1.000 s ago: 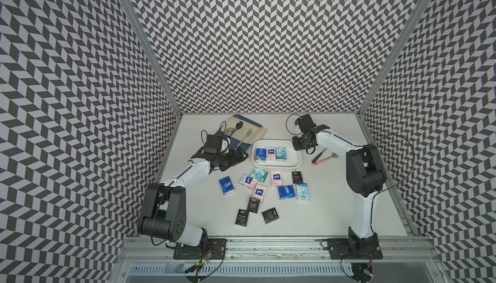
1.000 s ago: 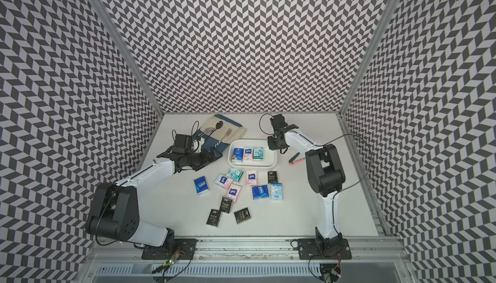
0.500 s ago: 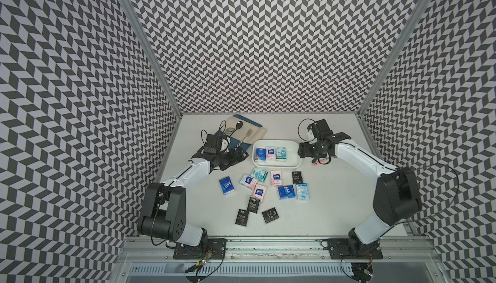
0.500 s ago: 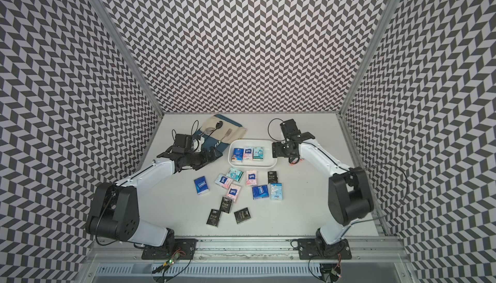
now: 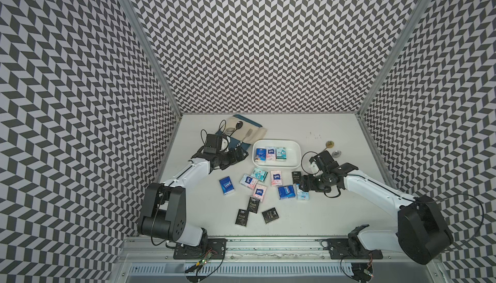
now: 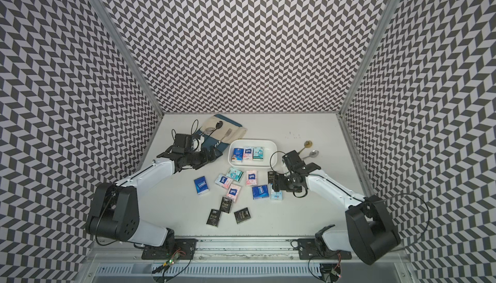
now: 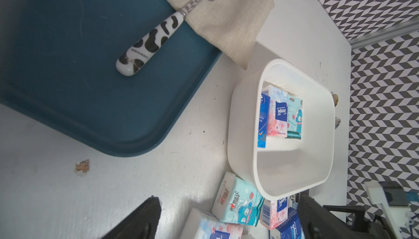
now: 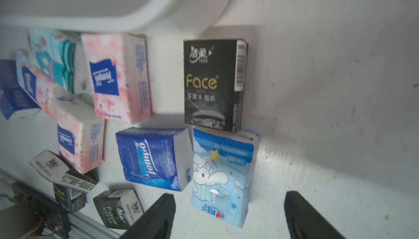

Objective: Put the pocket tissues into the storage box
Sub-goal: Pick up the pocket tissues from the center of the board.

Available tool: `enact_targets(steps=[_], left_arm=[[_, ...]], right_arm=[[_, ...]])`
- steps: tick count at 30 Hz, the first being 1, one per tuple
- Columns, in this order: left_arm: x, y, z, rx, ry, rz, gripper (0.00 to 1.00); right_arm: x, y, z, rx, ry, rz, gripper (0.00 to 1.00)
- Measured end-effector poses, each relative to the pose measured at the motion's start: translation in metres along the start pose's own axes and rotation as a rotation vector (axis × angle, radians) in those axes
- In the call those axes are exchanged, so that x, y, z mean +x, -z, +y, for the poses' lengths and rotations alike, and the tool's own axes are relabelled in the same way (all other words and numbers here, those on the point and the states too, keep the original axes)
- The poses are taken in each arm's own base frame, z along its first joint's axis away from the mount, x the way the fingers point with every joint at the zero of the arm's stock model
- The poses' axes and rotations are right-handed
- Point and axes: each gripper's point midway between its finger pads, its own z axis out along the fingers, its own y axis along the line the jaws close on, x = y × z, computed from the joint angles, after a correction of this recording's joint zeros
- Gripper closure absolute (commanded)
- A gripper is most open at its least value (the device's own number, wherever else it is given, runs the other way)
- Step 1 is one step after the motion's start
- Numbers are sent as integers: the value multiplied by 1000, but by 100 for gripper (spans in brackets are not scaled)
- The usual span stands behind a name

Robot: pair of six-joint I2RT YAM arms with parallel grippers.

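Nearest the arm bases, three black Face packets [image 5: 253,204] lie loose on the table [image 5: 335,214]. Just beyond them the other loose pocket tissues [image 5: 276,178] are scattered, with a dark blue packet [image 5: 226,186] apart at the left.

At the right end of that cluster the right gripper [image 8: 230,196] hangs low with its jaws wide. One end of the light-blue cartoon packet [image 8: 223,176] lies between them, unpinched. A black packet [image 8: 213,83] touches that packet's far end.

Farther back, the storage box [image 5: 294,155] holds three more packets [image 5: 270,153] side by side in its left half.

Left of the box the left gripper [image 7: 227,202] stands fully spread and empty, by the near corner of the blue tray [image 7: 68,79]. The tray carries a beige cloth [image 7: 226,11] and a fork [image 7: 158,36].
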Motion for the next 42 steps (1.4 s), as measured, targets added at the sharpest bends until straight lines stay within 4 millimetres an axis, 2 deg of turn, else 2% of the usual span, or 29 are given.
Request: enact_targets(steps=[3, 8, 14, 20, 23, 27, 34, 42], left_arm=[[-1, 1, 0, -2, -5, -6, 0], [-3, 6, 3, -5, 3, -20, 0], [-13, 19, 25, -31, 48, -59, 0], [-24, 39, 47, -63, 91, -113, 0], [-26, 44, 49, -66, 93, -125, 0], [-26, 44, 49, -64, 92, -123, 0], [-25, 43, 47, -53, 97, -116, 0], [-25, 36, 46, -27, 145, -93, 0]], right_arm=[[8, -7, 3, -2, 2, 15, 19], [5, -14, 7, 8, 7, 3, 19], [5, -27, 1, 81, 3, 15, 23], [-1, -35, -1, 136, -2, 13, 35], [-4, -37, -2, 157, -8, 6, 44], [-5, -37, -5, 174, -16, -1, 51], [-4, -28, -7, 202, -16, 12, 55], [-9, 11, -4, 244, -10, -3, 56]])
